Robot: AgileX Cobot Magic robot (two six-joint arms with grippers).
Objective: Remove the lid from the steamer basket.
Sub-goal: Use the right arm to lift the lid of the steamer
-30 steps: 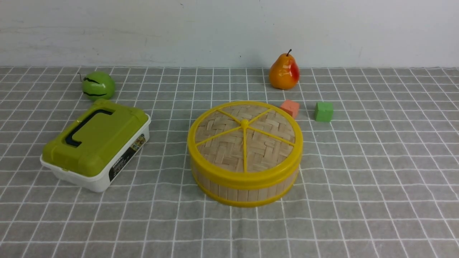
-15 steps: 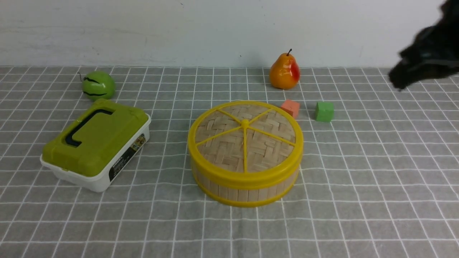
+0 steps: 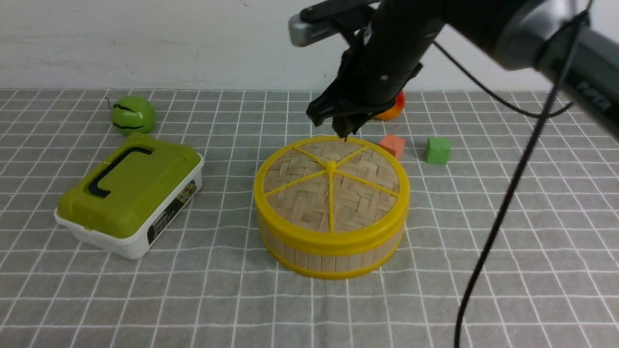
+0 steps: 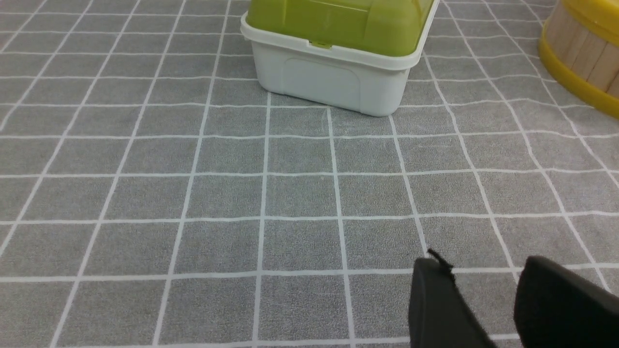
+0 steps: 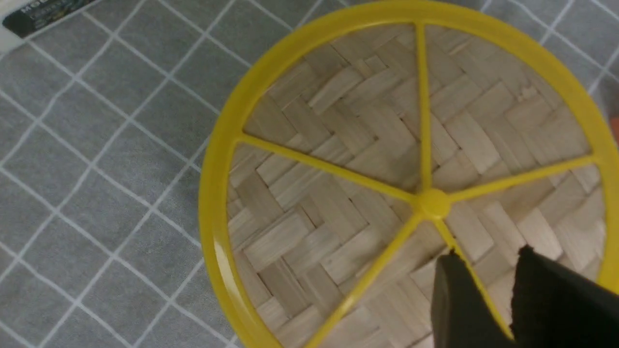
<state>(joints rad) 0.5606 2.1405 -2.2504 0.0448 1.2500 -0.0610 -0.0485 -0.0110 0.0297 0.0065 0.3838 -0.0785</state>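
Observation:
The lid (image 3: 309, 195), woven tan bamboo with a yellow rim, spokes and centre knob, sits closed on the steamer basket (image 3: 329, 253) in the middle of the cloth. My right gripper (image 3: 341, 126) hovers just above the lid's far edge, open and empty. In the right wrist view the lid (image 5: 338, 183) fills the frame, and the gripper (image 5: 486, 253) has its fingers apart over one spoke, short of the knob. My left gripper (image 4: 478, 263) is open and empty over bare cloth. The basket wall (image 4: 580, 58) shows at the edge of the left wrist view.
A white box with an olive-green lid (image 3: 128, 193) lies left of the basket, also in the left wrist view (image 4: 333, 72). A green fruit (image 3: 133, 115) is at the back left. A pear (image 3: 392, 110), red cube (image 3: 391, 145) and green cube (image 3: 437, 150) sit behind the basket. The right arm's cable (image 3: 508, 193) hangs down.
My right arm has swung in from the upper right edge of the front view and now stands over the lid's far edge. The lid, basket and other objects have not moved.

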